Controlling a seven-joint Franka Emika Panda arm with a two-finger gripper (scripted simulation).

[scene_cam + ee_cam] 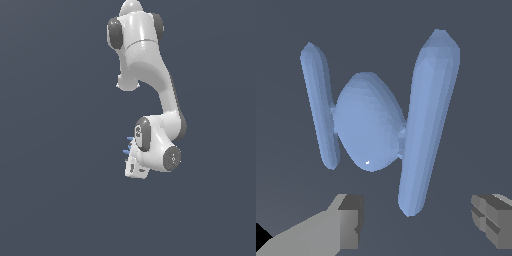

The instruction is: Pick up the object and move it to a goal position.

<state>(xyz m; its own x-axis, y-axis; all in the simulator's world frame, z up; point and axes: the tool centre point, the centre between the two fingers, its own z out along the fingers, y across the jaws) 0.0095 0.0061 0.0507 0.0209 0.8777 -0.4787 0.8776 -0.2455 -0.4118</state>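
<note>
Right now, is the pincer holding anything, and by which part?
Nothing is held. The pincer is open, its fingers apart, clear of the blue object.

My wrist view shows the light-blue object (368, 125) filling most of the frame: a rounded middle with 2 long flat lobes, 1 on each side, joined by short necks. My 2 grey fingertips (348, 220) sit spread wide apart, neither touching it, against plain dark ground.
</note>
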